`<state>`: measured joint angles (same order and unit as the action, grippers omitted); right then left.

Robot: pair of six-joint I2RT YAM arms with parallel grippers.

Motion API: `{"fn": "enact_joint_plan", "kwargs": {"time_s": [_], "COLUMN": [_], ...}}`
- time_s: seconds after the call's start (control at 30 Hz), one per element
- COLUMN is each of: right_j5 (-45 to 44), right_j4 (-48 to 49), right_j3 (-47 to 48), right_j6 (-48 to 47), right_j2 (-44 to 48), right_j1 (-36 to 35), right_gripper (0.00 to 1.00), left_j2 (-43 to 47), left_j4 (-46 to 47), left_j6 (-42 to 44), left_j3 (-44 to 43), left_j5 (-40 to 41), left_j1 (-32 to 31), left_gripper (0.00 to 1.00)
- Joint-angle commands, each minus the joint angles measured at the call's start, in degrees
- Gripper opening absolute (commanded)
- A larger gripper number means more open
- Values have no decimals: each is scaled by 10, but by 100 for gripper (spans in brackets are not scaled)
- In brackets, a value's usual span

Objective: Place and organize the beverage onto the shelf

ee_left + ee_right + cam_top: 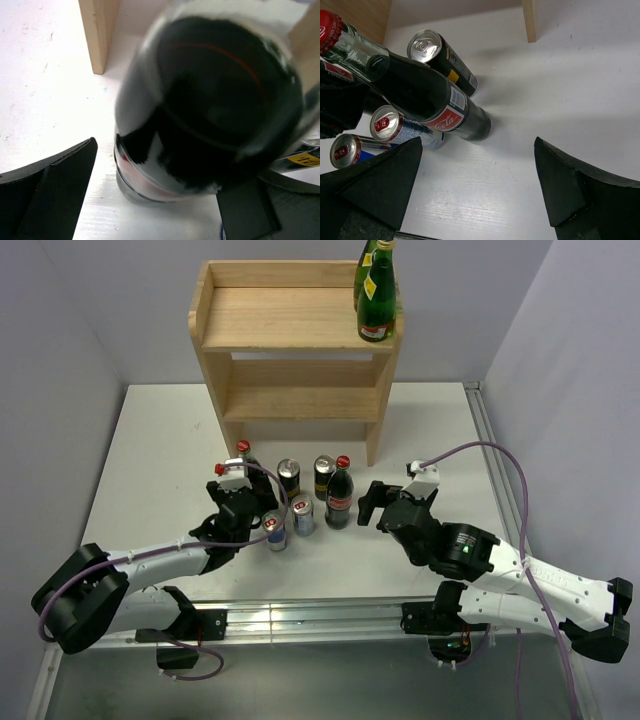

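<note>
While two bottles (377, 300) top shelf (290, 320), four cans (302, 515), seemingly two colas (340, 495)

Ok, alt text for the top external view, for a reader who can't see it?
On a white table, the left hand and right hand flank a cluster of dark bottles and cans before a two-tier wooden shelf. Two green bottles stand at the right end of its top tier.

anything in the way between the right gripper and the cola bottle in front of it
Nothing visible: only bare table lies between the open right gripper and the cola bottle; the cans stand beside and behind it.
</note>
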<state>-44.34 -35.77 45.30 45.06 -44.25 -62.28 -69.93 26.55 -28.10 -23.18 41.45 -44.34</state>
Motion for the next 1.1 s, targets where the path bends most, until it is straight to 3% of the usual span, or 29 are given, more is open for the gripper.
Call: {"fn": "enact_joint_plan", "kwargs": {"time_s": [0.0, 0.3, 1.07], "right_j5": [-7, 0, -4], "right_j4": [19, 32, 36], "right_j3": [1, -6, -14], "right_j6": [-1, -3, -5], "right_j2": [0, -2, 0], "right_j1": [-3, -3, -3], "right_gripper": [100, 100, 100], "left_j2": [-2, -25, -138], "left_j4": [7, 11, 125], "left_j6": [1, -14, -18], "left_j3": [-13, -23, -23], "left_j5": [14, 38, 90], "left_j1": [4, 4, 4], "left_gripper": [99, 99, 96]}}
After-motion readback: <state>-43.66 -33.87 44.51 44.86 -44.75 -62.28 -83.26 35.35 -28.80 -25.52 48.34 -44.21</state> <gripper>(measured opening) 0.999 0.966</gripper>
